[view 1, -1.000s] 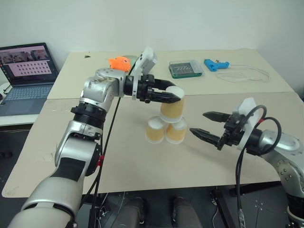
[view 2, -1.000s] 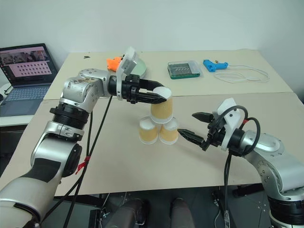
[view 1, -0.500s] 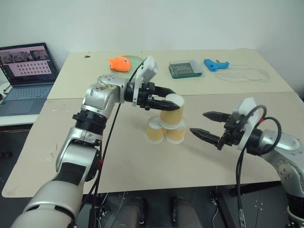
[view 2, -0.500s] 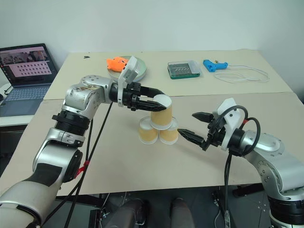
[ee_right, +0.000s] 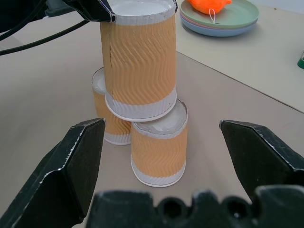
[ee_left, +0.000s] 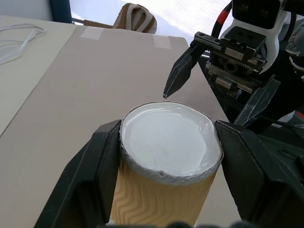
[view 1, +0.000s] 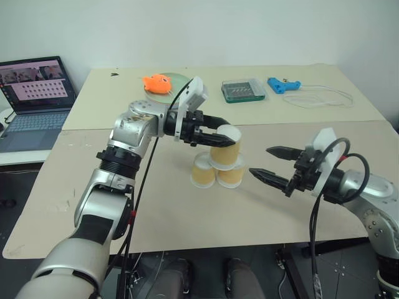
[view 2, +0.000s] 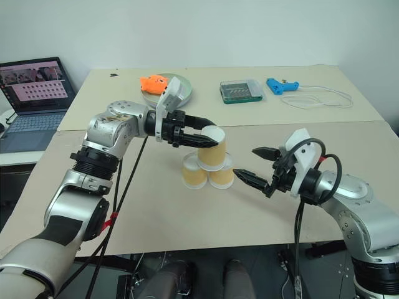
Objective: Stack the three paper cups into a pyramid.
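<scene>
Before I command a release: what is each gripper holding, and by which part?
The left gripper holds the top paper cup by its upturned base end. The right gripper is open, holding nothing.

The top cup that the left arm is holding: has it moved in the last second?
Yes. The top cup in the left gripper has come down toward the two bottom cups, which stayed put; its rim now sits on them.

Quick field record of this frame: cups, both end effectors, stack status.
base cups: two, upside down, side by side on the table
top cup: upside down, sitting across both base cups
left end effector: shut on the top cup near its upper end
right end effector: open, holding nothing, beside the stack
status: pyramid formed, top cup not yet released
</scene>
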`<control>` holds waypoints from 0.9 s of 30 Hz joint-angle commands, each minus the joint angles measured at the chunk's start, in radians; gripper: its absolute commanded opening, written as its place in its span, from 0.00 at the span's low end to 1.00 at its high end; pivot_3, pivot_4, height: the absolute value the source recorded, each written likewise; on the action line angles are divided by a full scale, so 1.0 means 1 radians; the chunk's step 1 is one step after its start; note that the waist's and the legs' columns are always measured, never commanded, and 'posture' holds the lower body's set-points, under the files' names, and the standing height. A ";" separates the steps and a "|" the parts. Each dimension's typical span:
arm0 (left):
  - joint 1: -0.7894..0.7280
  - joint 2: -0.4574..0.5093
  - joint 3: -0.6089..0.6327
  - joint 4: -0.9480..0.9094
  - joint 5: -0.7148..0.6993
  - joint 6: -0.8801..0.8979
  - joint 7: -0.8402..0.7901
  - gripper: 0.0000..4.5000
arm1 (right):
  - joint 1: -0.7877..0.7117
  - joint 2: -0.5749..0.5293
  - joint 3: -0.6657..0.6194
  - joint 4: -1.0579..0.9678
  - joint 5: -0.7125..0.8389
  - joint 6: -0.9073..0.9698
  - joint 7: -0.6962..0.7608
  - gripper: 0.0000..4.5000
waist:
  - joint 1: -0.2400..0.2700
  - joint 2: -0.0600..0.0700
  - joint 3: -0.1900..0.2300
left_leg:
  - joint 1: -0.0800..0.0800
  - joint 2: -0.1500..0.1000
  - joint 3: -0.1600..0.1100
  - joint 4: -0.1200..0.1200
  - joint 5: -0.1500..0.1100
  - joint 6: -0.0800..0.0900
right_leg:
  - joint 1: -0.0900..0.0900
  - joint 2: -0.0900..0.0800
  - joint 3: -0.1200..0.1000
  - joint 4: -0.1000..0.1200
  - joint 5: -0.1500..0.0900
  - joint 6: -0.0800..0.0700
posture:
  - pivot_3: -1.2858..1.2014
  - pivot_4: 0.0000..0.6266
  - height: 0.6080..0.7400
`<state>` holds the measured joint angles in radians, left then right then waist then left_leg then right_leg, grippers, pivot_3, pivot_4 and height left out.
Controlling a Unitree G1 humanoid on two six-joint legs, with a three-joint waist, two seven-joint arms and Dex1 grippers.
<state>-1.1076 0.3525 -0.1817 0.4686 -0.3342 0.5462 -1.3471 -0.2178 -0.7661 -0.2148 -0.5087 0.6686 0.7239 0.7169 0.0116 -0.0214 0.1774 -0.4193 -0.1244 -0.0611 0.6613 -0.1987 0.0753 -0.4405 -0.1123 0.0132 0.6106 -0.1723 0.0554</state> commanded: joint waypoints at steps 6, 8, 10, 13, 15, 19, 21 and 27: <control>-0.017 0.002 0.004 -0.011 0.013 -0.018 0.001 0.99 | -0.014 -0.017 -0.042 -0.017 0.008 -0.022 0.004 1.00 | 0.000 0.000 0.000 | 0.000 0.000 0.000 0.000 0.000 0.000 | 0.000 0.000 0.000 0.000 0.000 0.000 | 0.52 0.24 0.92; -0.018 0.001 0.008 -0.011 0.016 -0.015 0.006 0.99 | -0.015 -0.017 -0.041 -0.015 0.007 -0.024 0.005 1.00 | 0.000 0.000 0.000 | 0.000 0.000 0.000 0.000 0.000 0.000 | 0.000 0.000 0.000 0.000 0.000 0.000 | 0.52 0.24 0.92; -0.020 0.001 0.012 -0.009 0.018 -0.015 0.009 0.99 | -0.015 -0.017 -0.040 -0.013 0.006 -0.025 0.007 1.00 | 0.000 0.000 0.000 | 0.000 0.000 0.000 0.000 0.000 0.000 | 0.000 0.000 0.000 0.000 0.000 0.000 | 0.52 0.24 0.92; -0.030 0.000 0.021 -0.003 0.014 -0.015 0.015 0.99 | -0.018 -0.016 -0.039 -0.009 0.006 -0.026 0.008 1.00 | 0.000 0.000 0.000 | 0.000 0.000 0.000 0.000 0.000 0.000 | 0.000 0.000 0.000 0.000 0.000 0.000 | 0.52 0.24 0.92; -0.040 0.003 0.032 -0.001 0.004 -0.007 0.013 0.99 | -0.020 -0.015 -0.036 -0.006 0.005 -0.028 0.009 1.00 | 0.000 0.000 0.000 | 0.000 0.000 0.000 0.000 0.000 0.000 | 0.000 0.000 0.000 0.000 0.000 0.000 | 0.52 0.24 0.92; -0.069 0.026 0.066 -0.011 -0.030 0.021 -0.010 0.99 | -0.024 -0.015 -0.033 -0.001 0.004 -0.030 0.014 1.00 | 0.000 0.000 0.000 | 0.000 0.000 0.000 0.000 0.000 0.000 | 0.000 0.000 0.000 0.000 0.000 0.000 | 0.52 0.24 0.92; -0.079 0.041 0.079 -0.023 -0.042 0.033 -0.017 0.99 | -0.026 -0.016 -0.035 -0.001 0.008 -0.029 0.019 1.00 | -0.001 0.000 0.000 | 0.000 0.000 0.000 0.000 0.000 0.000 | 0.000 0.000 0.000 0.000 0.000 0.000 | 0.52 0.24 0.92; -0.118 0.075 0.170 -0.078 -0.134 0.124 0.005 0.99 | -0.036 -0.013 -0.029 0.009 0.005 -0.034 0.033 1.00 | -0.001 0.000 0.000 | 0.000 0.000 0.000 0.000 0.000 0.000 | 0.000 0.000 0.000 0.000 0.000 0.000 | 0.52 0.24 0.92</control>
<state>-1.1784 0.4169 -0.0725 0.4447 -0.4103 0.6369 -1.3641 -0.2293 -0.7688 -0.2167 -0.4927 0.6696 0.7237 0.7442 0.0110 -0.0214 0.1774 -0.4193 -0.1244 -0.0611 0.6617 -0.1985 0.0753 -0.4407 -0.1120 0.0131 0.6111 -0.1722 0.0554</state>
